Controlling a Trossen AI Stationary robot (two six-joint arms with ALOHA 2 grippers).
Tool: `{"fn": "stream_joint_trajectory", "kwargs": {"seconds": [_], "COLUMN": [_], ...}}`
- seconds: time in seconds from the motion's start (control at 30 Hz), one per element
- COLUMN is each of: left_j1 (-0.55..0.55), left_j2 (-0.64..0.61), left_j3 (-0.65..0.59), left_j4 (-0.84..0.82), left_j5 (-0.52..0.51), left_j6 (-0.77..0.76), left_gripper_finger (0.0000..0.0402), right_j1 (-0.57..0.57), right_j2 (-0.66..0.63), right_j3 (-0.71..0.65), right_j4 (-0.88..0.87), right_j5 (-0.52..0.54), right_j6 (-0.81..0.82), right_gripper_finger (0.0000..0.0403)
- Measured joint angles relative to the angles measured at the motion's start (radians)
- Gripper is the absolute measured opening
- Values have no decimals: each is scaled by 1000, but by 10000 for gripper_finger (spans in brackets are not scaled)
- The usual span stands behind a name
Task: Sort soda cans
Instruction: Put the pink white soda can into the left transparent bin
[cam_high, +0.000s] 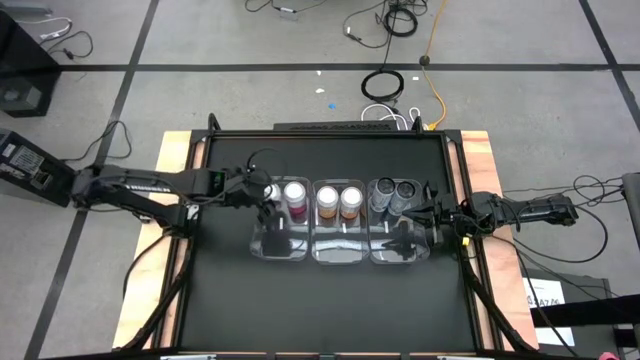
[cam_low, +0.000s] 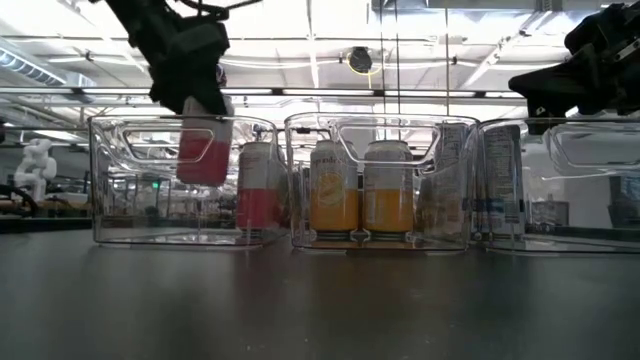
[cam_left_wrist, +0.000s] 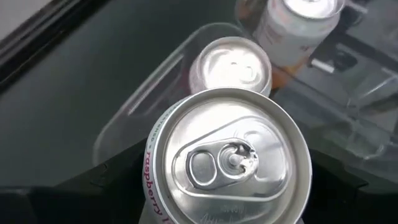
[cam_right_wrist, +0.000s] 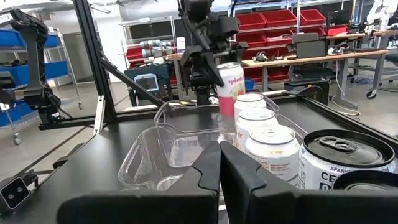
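Observation:
Three clear bins stand in a row mid-table. My left gripper (cam_high: 264, 192) is shut on a pink soda can (cam_low: 203, 150) that is partly sunk into the left bin (cam_low: 120, 180). A second pink can (cam_low: 258, 190) stands upright on that bin's floor, next to it. Two orange cans (cam_low: 335, 195) (cam_low: 387, 195) stand in the middle bin. Two white cans (cam_high: 383, 192) (cam_high: 406, 190) stand in the right bin. My right gripper (cam_right_wrist: 221, 168) waits shut and level at the right bin's outer side, touching nothing. My left gripper pinches the pink can's upper side wall (cam_left_wrist: 154, 180), just under the rim, between its two fingers (cam_left_wrist: 115, 180), one on each side. It comes slanting down from the table's left. The can hangs nearly upright, silver top (cam_left_wrist: 230, 158) up, clear of the bin floor.
The black table top (cam_high: 330, 300) lies bare in front of the bins. The right arm (cam_high: 520, 210) reaches in across the table's right edge. Cables lie on the floor beyond the far edge.

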Motion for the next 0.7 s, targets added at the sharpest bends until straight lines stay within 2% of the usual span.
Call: {"fn": "stream_joint_trajectory", "kwargs": {"seconds": [0.1,0.2,0.4,0.7], "left_j1": [20,43,89,131], "left_j2": [-1,2,2,1], "left_j3": [-30,-66,-179,-275], "left_j4": [63,57,223,366], "left_j5": [7,-5,36,50], "left_j6": [1,10,24,0], "left_gripper_finger": [325,325,325,325], "right_j1": [0,0,0,0], "right_j2": [0,0,0,0], "right_j3": [0,0,0,0], "right_j4": [0,0,0,0], "right_j5": [0,0,0,0], "right_j6": [0,0,0,0], "right_gripper_finger": [0,0,0,0]}}
